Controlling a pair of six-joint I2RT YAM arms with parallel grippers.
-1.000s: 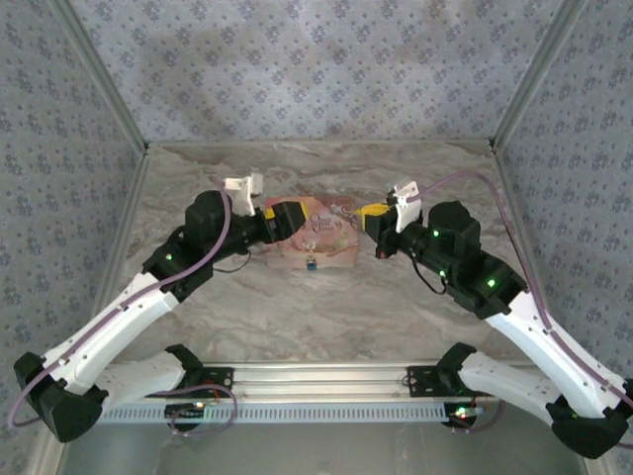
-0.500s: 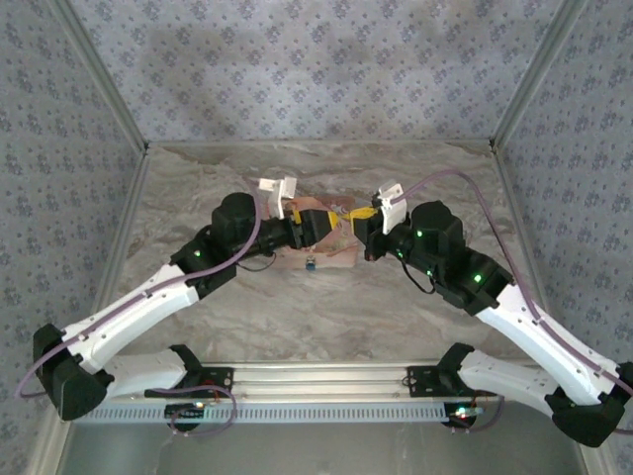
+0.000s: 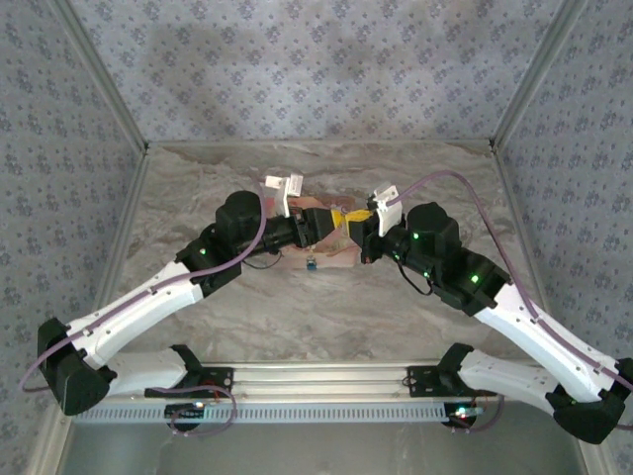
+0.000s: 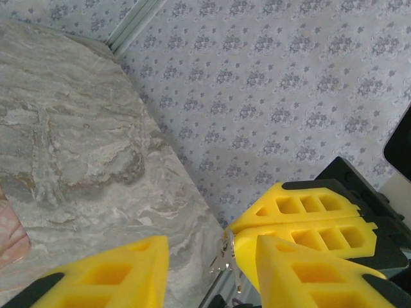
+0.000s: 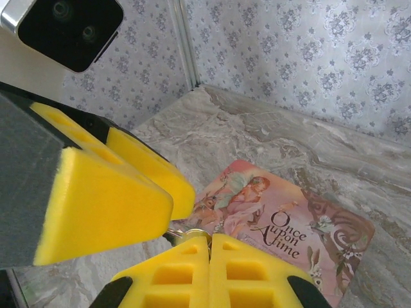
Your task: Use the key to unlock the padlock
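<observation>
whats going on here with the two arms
A key handover seems under way above a pink pouch on the table. The right hand is shut on a small silvery key, holding it up in the air. The left hand is open, its jaws standing either side of that key without gripping it. The tiny blue padlock lies at the pouch's near edge, with neither hand on it.

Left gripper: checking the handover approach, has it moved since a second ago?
Yes, the left gripper moved right across the pink pouch, toward the right gripper.
</observation>
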